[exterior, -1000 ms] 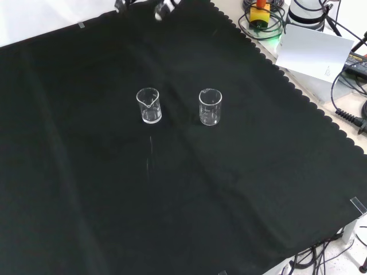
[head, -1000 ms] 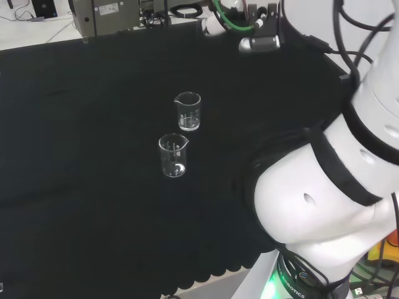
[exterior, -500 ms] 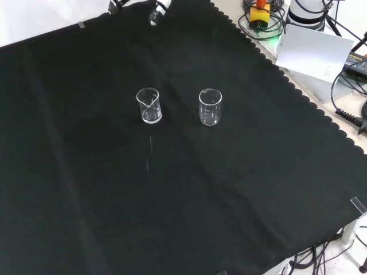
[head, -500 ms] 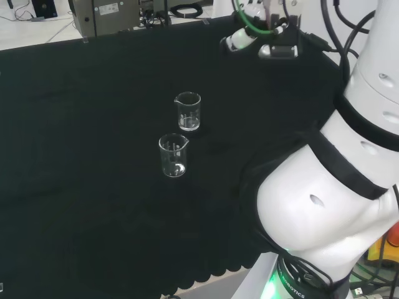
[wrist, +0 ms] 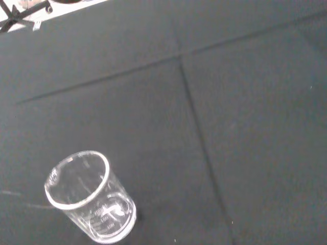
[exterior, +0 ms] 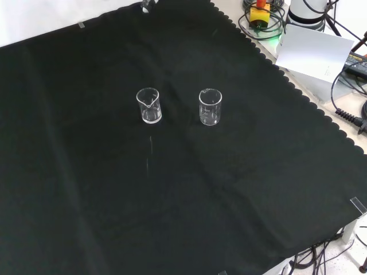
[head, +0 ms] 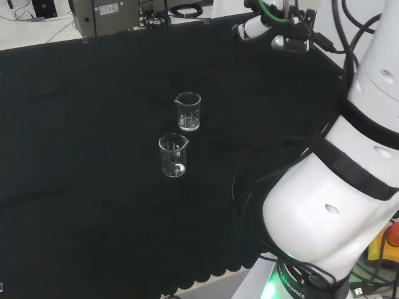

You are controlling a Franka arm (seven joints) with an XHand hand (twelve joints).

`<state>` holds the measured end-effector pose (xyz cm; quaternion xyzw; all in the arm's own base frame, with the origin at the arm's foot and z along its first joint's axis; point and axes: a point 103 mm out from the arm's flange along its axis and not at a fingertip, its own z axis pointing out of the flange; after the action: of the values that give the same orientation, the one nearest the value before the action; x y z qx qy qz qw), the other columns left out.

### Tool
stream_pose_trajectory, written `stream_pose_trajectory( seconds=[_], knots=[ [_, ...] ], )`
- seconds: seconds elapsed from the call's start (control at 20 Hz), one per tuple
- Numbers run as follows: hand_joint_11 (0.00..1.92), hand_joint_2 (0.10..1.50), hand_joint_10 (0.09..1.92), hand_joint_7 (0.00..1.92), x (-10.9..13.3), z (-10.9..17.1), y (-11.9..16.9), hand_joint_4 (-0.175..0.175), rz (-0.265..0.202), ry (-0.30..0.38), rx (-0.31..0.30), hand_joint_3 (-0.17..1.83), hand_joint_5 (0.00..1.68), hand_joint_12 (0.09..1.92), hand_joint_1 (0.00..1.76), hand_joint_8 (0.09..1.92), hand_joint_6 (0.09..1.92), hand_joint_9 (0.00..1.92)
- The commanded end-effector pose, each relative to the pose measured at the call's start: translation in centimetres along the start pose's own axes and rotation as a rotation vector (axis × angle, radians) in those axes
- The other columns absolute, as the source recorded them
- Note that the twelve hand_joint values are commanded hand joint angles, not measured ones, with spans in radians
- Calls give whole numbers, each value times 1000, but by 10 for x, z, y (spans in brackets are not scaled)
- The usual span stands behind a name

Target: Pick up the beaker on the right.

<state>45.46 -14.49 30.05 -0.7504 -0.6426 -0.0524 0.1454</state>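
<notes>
Small clear glass beaker (exterior: 210, 107), right one in front view: light, slick, fragile; take it around mid-wall. Hand (head: 269, 23) well apart; fingers wide open.

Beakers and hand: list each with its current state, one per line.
Right beaker: upright on the cloth, empty, not held.
Left beaker: upright on the cloth, a little clear liquid in the bottom, apart from the other.
Hand: above the cloth's far side in the head view, away from both beakers, holding nothing.
</notes>
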Motion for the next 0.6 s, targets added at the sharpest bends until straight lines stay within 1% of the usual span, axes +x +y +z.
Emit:
stream_pose_trajectory(
  seconds=[0.05, 0.3, 0.4, 0.6],
  knots=[
    [50, 739, 654, 144, 39, 133, 36, -28, -185, 57, 191, 425, 315, 1402, 699, 616, 87, 308],
    [48, 729, 652, 138, 38, 141, 35, -28, -202, 45, 202, 436, 312, 1401, 700, 615, 87, 302],
    [46, 724, 651, 135, 37, 145, 34, -27, -213, 52, 205, 437, 310, 1400, 702, 614, 87, 299],
    [41, 706, 651, 134, 33, 158, 34, -26, -229, 69, 236, 436, 305, 1399, 712, 614, 87, 297]
  ],
)
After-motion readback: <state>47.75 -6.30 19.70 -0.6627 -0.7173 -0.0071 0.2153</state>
